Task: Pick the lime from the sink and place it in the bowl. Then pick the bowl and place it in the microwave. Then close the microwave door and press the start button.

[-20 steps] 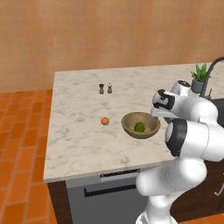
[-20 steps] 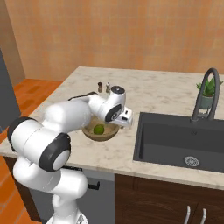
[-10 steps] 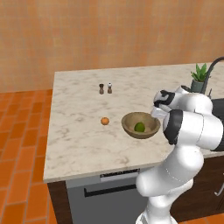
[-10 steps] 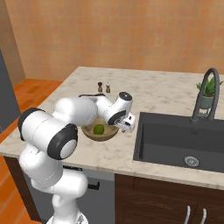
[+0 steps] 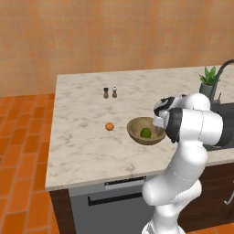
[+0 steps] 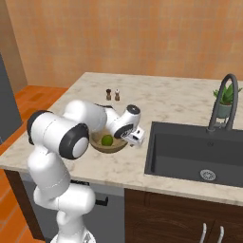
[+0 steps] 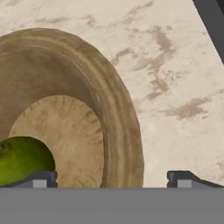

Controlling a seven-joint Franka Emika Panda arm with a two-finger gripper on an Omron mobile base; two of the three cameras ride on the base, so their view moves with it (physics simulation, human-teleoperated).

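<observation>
- Your tool stands with its jaws spread wide and nothing held; in the hand view one fingertip sits over the inside of the bowl and the other over bare marble, so the bowl's rim lies between them.
- You can see the tool in the right base view just beside the bowl, on the side toward the sink.
- You find the lime lying inside the bowl, on its floor; the hand view shows the lime near one fingertip.
- Your bowl rests on the table, near the front edge and close to the sink's edge.
- You also have a small orange fruit on the table, apart from the bowl on the side away from the sink.
- Two small shakers stand upright side by side farther back.
- Behind the sink, the faucet arches up with a potted plant just beside it.
</observation>
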